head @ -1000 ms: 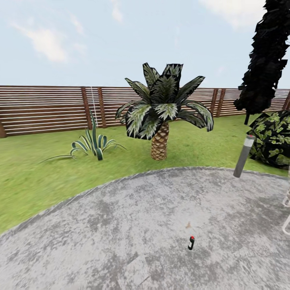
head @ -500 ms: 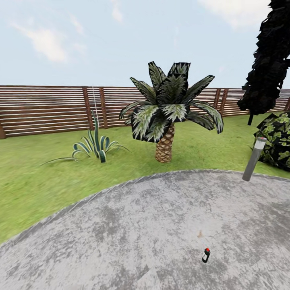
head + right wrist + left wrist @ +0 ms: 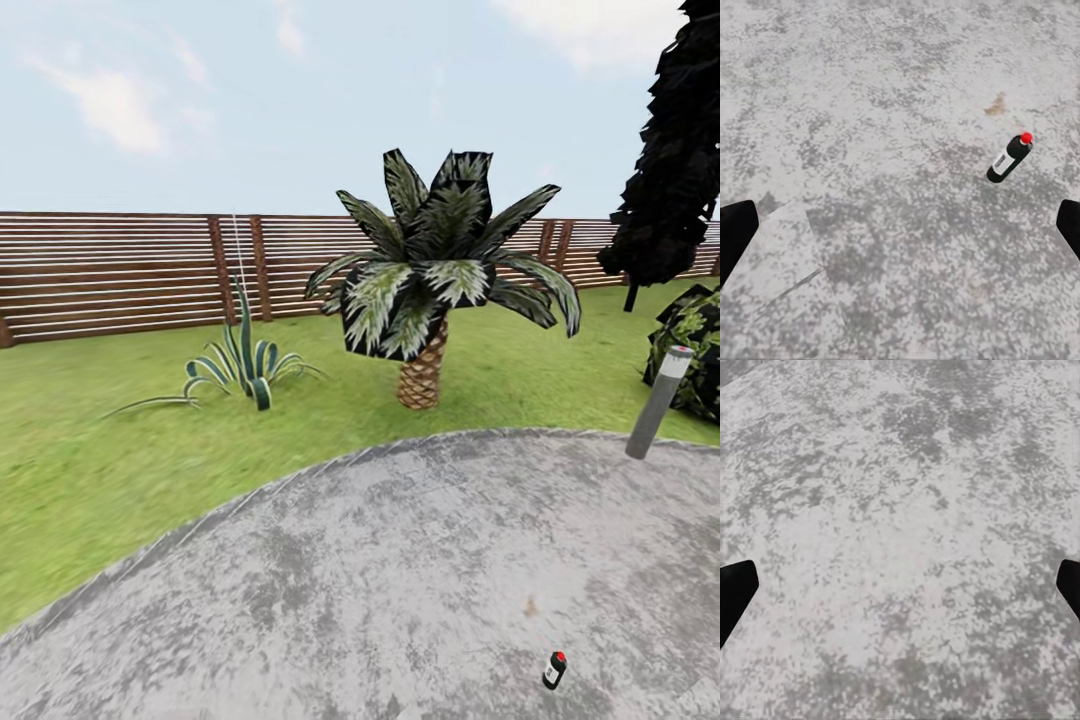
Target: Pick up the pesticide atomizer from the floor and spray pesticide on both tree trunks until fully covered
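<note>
The pesticide atomizer (image 3: 554, 669) is a small black bottle with a red cap. It stands on the grey stone paving of the floor (image 3: 400, 580), low and to the right in the head view. In the right wrist view the atomizer (image 3: 1009, 157) stands upright, well ahead of my right gripper (image 3: 900, 232). That gripper is open with nothing between its dark fingertips (image 3: 733, 236). My left gripper (image 3: 900, 592) is also open over bare paving. The two trees and their trunks are in the head view.
A short palm (image 3: 430, 290) and a spiky agave (image 3: 245, 365) grow on the lawn (image 3: 90, 450) beyond the paving. A grey bollard light (image 3: 660, 400), a round bush (image 3: 700, 345) and a near-black conifer (image 3: 675, 150) stand at the right. A slatted wooden fence (image 3: 120, 270) closes the back.
The whole head picture has shifted, so the camera has moved. The palm, the bollard and the atomizer now sit further right and lower in the view. Nothing was grasped.
</note>
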Controlling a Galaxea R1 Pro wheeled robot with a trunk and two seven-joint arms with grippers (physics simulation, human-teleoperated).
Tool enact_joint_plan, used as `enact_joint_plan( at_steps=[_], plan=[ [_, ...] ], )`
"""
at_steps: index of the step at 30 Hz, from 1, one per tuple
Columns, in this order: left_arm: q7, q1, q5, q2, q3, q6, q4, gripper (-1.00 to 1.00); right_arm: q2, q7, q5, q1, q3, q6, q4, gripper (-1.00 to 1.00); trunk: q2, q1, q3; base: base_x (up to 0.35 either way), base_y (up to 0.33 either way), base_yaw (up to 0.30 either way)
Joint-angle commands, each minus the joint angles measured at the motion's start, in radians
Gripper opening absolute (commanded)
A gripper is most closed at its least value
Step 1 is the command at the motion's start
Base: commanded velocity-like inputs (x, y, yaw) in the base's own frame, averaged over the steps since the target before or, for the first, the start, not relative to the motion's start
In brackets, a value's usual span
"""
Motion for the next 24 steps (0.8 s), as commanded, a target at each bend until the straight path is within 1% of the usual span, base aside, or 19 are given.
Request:
enact_joint_plan(
  at_steps=[1, 6, 24],
  plan=[
    [0.0, -0.001, 0.0, 0.0, 0.002, -0.003, 0.001, 1.0, 0.0, 0.0, 0.0, 0.0, -0.001, -0.003, 0.0, 1.0, 0.0, 0.0, -0.001, 0.252, 0.249, -0.034],
    [0.0, -0.001, 0.001, 0.0, 0.002, -0.004, 0.001, 1.0, 0.0, 0.0, 0.0, 0.0, -0.001, -0.003, 0.0, 1.0, 0.0, 0.0, -0.001, 0.252, 0.249, -0.199],
    [0.0, -0.001, 0.001, 0.0, 0.002, -0.004, 0.001, 1.0, 0.0, 0.0, 0.0, 0.0, -0.001, -0.002, 0.0, 1.0, 0.0, 0.0, -0.001, 0.252, 0.249, -0.286]
  ],
)
